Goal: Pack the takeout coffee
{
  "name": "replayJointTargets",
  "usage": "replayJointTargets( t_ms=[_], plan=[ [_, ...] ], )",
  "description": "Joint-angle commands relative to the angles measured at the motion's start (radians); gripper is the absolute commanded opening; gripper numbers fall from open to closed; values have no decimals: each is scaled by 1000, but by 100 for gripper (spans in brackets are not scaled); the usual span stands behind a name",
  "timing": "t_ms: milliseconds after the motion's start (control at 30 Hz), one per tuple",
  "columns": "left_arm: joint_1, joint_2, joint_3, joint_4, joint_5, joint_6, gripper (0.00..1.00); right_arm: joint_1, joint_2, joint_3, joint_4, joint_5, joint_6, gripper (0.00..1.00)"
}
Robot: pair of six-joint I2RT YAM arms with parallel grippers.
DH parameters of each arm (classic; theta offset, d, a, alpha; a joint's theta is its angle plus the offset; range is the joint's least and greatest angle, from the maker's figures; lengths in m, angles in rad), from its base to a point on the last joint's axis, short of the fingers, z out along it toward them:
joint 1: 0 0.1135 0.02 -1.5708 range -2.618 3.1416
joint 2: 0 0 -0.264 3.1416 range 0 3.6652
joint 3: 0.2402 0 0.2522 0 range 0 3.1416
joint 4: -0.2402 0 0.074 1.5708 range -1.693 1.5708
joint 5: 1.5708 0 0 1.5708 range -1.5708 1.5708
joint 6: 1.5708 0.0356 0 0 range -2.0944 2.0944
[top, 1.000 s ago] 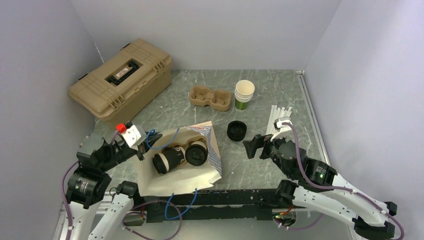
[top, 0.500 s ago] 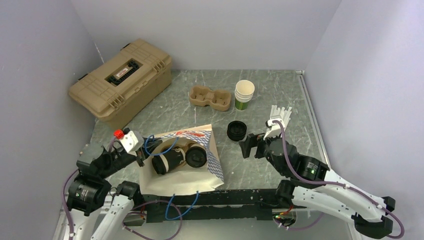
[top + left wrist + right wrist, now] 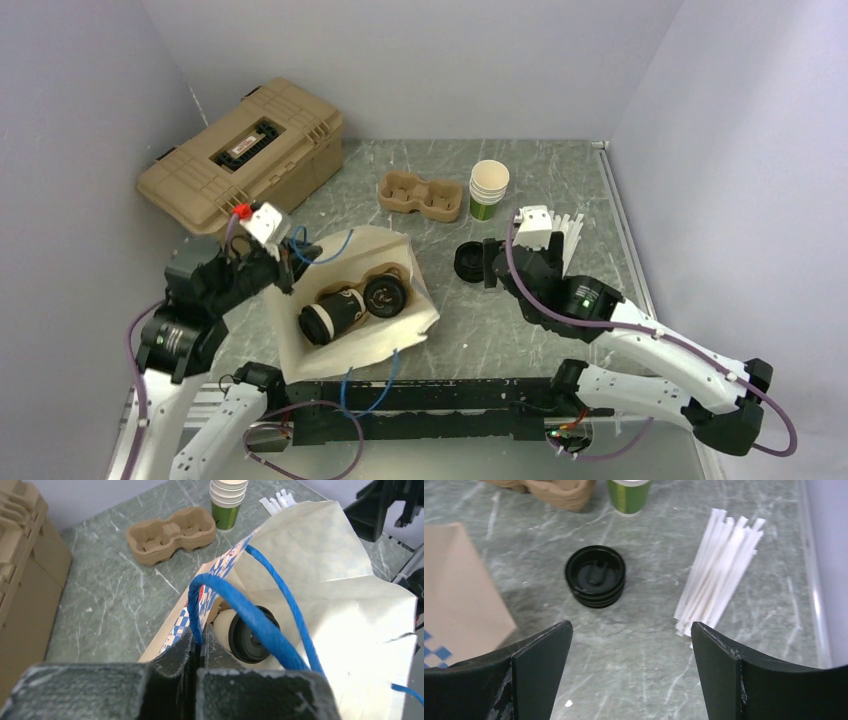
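Two takeout coffee cups (image 3: 335, 318) with black lids lie on their sides inside a paper bag (image 3: 408, 325) at the near left. One cup's lid (image 3: 250, 632) faces the left wrist camera. My left gripper (image 3: 287, 272) (image 3: 197, 642) is shut on the bag's blue cord handle (image 3: 240, 600), holding the bag's mouth up and open. To the right of the bag, my right gripper (image 3: 487, 264) (image 3: 631, 626) hangs open over bare table with nothing between its fingers.
A stack of black lids (image 3: 471, 260) (image 3: 595, 576) sits just beyond the right gripper. White straws (image 3: 719, 587) lie to its right. A stack of lidless cups (image 3: 488, 188), a cardboard cup carrier (image 3: 420, 195) and a tan toolbox (image 3: 245, 155) stand farther back.
My left gripper has shifted the handle a little, and the bag's mouth is still open. The right gripper has moved away from the bag, toward the lids.
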Motion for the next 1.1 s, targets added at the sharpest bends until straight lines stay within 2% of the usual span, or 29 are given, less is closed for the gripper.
replayJointTargets(
  t_ms=[0, 100, 233, 433, 567, 833, 1067],
  plan=[
    [0, 116, 120, 9, -91, -121, 0, -82, 47, 73, -55, 63, -29, 92],
    [0, 157, 151, 35, -105, -150, 0, -152, 63, 73, -13, -17, -70, 90],
    [0, 162, 150, 105, -68, -137, 0, -176, 45, 86, 42, -102, -93, 89],
    [1, 108, 136, 127, 101, 120, 0, -179, -15, 79, 126, -196, -162, 87],
    [-2, 91, 152, 73, 197, 206, 0, -179, -81, 28, 171, -244, -174, 87],
    [-1, -12, 30, 59, 280, 199, 0, -178, -337, -52, 279, -635, -247, 87],
    [1, -149, -106, 93, 275, 101, 0, -179, -443, -39, 275, -904, -276, 88]
  ],
)
